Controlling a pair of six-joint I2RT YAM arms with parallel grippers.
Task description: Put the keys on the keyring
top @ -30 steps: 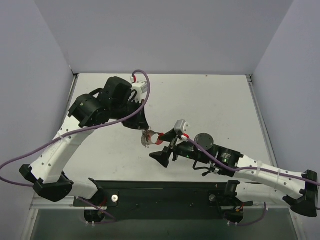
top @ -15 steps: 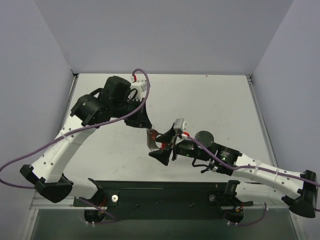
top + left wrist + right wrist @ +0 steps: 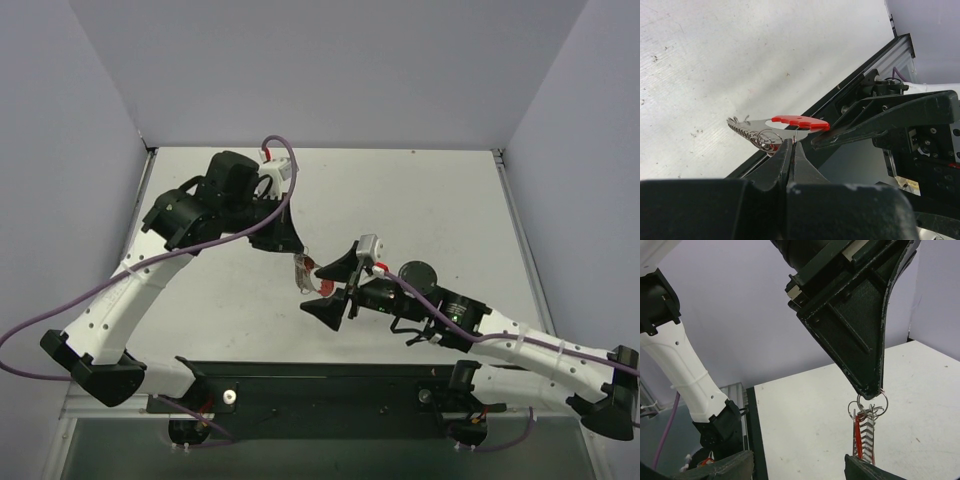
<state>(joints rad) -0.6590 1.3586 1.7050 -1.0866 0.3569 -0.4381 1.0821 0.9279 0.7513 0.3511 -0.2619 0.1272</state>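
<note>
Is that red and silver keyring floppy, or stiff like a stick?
Probably floppy: the keyring hangs straight down from small wire rings pinched in the left gripper. A nudge would likely set it swinging. It seems light, since a small pinch carries it.

Your keyring [image 3: 800, 121] is half glossy red plastic, smooth and scalloped along one edge, and half bright metal, ridged like a chain and mirror-shiny. Thin polished wire rings [image 3: 767, 138] hang with it. The left gripper [image 3: 870, 390] looks like matt black plastic, its jaws grainy-faced with pale scuffs along the edges. Your tabletop [image 3: 715, 60] is matt off-white, scratched and flecked with dark specks. The arm link [image 3: 687, 365] is smooth white plastic with a slight sheen, and the cable [image 3: 667, 432] has a dull purple jacket.
</note>
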